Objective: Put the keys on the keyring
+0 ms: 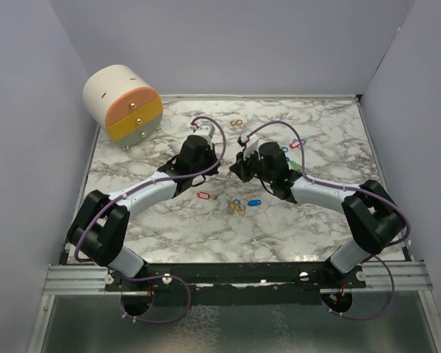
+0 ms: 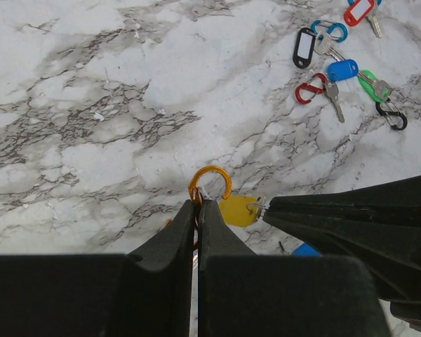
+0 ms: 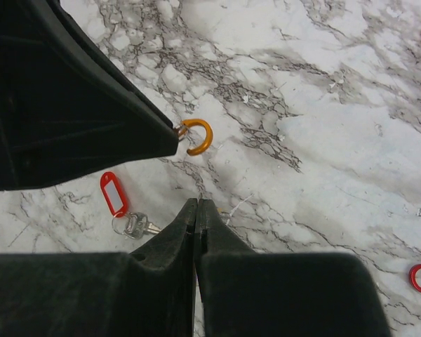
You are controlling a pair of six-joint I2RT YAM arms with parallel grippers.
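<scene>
**As Both Grippers Meet Mid-Counter, Keyring and Yellow Tag Sit Side by Side**

Where the two arms converge over the middle of the marble counter [image 1: 331, 129], the left gripper [image 2: 198, 205] has its fingers pressed together on an orange keyring [image 2: 210, 181]. The keyring stands out past the fingertips as a curved hoop, and from the right wrist camera it reads as an open C. Facing it, the right gripper [image 2: 268, 206] is likewise pressed together, pinching the small metal loop of a yellow tag [image 2: 238, 210]. That tag hangs just beside the right end of the keyring. Whether the two touch cannot be told, and the key belonging to the tag is hidden.

Other keys lie loose on the counter. In the left wrist view a cluster sits well apart from the keyring, toward the upper right. It includes a black tag [image 2: 304, 48] and a blue tag [image 2: 342, 70], each with a small metal key beside it, among other coloured pieces too tangled to sort out. On the other side of the grippers, a red-tagged key [image 3: 114, 193] lies flat on the marble, near the left gripper and apart from the keyring. From above, a second blue tag [image 1: 255, 201] lies between the arms with some small rings just beside it. A round drawer unit [image 1: 123, 103] stands at the far left corner of the counter.
</scene>
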